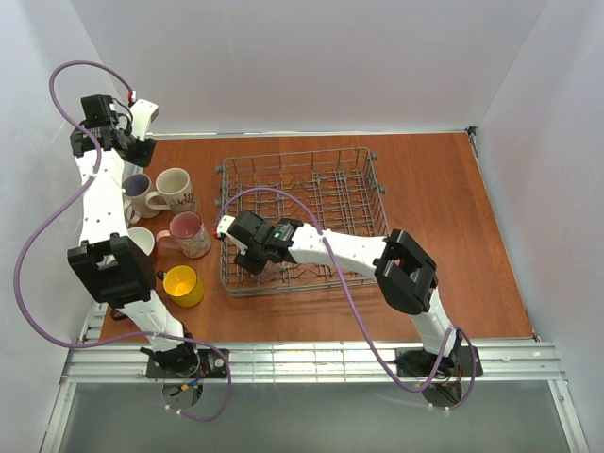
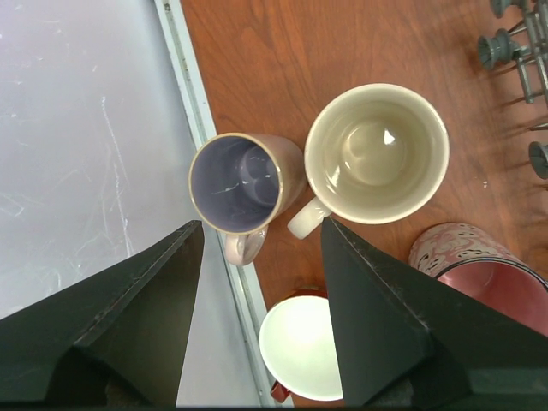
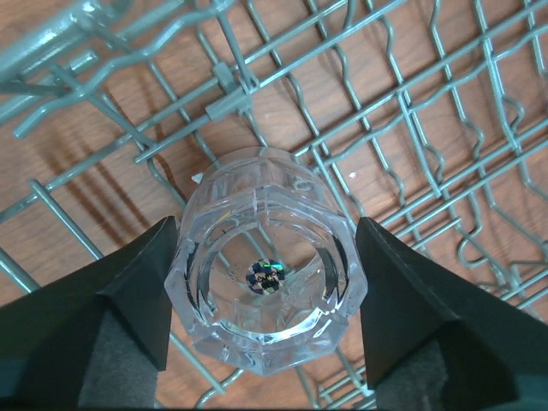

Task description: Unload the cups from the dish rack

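- Your right gripper (image 3: 267,257) is down in the near-left corner of the dish rack (image 1: 302,203), and its two fingers lie against opposite sides of the clear glass (image 3: 267,274): it is pinching the glass.
- The glass sits among the rack's wires and is the only cup you can see in the rack. The right wrist camera looks straight down into it, with a small shiny spot at its centre.
- Your left gripper (image 2: 261,224) hangs over the far-left part of the table (image 1: 453,236), close to the side wall. Its fingers are spread and nothing is between them.
- Directly beneath it you see two mugs standing upright, just beside each other: a beige mug with a lilac inside (image 2: 235,184) next to the table's left edge, and a cream mug (image 2: 377,154) to the right of it, between it and the rack.
- Nearer your bases stand a pink patterned mug (image 2: 479,265) and a red mug with a white inside (image 2: 300,347).
- A yellow mug (image 1: 181,285) is the nearest of the group, just left of the rack's near-left corner.
- All five mugs are on the wooden tabletop to the left of the rack, mouths up.
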Tool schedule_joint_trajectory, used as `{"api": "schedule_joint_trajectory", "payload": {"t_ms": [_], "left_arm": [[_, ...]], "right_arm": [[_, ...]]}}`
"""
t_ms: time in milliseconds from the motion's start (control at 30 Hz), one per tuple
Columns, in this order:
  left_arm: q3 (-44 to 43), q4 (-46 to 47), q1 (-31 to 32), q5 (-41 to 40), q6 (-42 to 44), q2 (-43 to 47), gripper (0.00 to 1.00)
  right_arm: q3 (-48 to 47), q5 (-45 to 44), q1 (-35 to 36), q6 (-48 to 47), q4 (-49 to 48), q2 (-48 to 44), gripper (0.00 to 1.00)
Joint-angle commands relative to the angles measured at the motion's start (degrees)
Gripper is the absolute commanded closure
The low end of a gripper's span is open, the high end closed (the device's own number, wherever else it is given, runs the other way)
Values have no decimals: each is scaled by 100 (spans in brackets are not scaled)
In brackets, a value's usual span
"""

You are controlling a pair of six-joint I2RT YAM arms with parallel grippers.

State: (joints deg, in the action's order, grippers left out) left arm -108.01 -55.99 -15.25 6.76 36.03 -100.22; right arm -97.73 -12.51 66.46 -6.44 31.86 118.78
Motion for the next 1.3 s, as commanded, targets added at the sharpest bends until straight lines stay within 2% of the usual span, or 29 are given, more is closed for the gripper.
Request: {"api": "schedule_joint_trajectory", "payload": {"t_ms": [0, 33, 133, 167, 233, 267, 333, 400, 567, 600, 633, 700, 733, 800, 833, 867, 1000, 1100, 1167, 1267], "left_arm": [[25, -123, 48, 264, -87, 345, 48], [17, -132, 48, 307, -114, 372, 48], [-1, -141, 57, 527, -184, 407, 48], [-36, -149, 57, 580, -245, 407, 48], [-80, -211, 74, 799, -333, 399, 48], [-115, -254, 83, 913, -386, 407, 48], [-168, -264, 92, 1334, -570, 425, 48], [-212, -237, 92, 1669, -815, 521, 49], [-19, 253, 101, 3644, -1580, 881, 51], [216, 403, 92, 3987, -1782, 951, 52], [358, 726, 92, 4747, -2106, 1135, 53], [857, 1132, 92, 5438, -2476, 1320, 54], [1060, 1673, 101, 6093, -2991, 1487, 55], [1744, 2335, 162, 6546, -3565, 1672, 56], [1965, 2642, 214, 6766, -4238, 1795, 56], [2089, 2994, 415, 6794, -4358, 1839, 55], [2441, 3365, 1180, 6785, -4893, 1963, 48], [2872, 4374, 1628, 6820, -5921, 2077, 45], [3117, 5189, 1630, 6891, -6457, 2130, 44], [3171, 5414, 1648, 6751, -6740, 2121, 44]], "right_arm": [[-211, 135, -19, -7, 110, -39, 45], [-202, 126, -27, -7, 102, -74, 50], [-176, 170, -62, 2, 101, -215, 57], [-176, 196, -80, 2, 101, -293, 65], [-211, 223, -106, 28, 101, -382, 72], [-228, 249, -167, 28, 101, -495, 81], [-255, 346, -334, 90, 58, -627, 92], [-203, 617, -510, 177, -195, -935, 99], [614, 1821, -1432, 906, -1434, -1998, 99], [807, 1997, -1582, 1055, -1759, -2156, 99], [1139, 2312, -1862, 1405, -2310, -2462, 99], [1484, 2542, -2118, 1793, -2884, -2719, 99], [1781, 2743, -2372, 2239, -3505, -2929, 99], [2038, 2877, -2593, 2733, -4044, -3106, 99], [2169, 2903, -2742, 2927, -4482, -3202, 99], [2197, 2860, -2787, 3225, -4634, -3229, 99], [2329, 2746, -2805, 3885, -5548, -3274, 99], [2356, 2719, -2805, 4307, -6041, -3221, 99], [2364, 2719, -2796, 4422, -6147, -3203, 99], [2487, 2649, -2796, 4546, -6367, -3317, 99]]}}
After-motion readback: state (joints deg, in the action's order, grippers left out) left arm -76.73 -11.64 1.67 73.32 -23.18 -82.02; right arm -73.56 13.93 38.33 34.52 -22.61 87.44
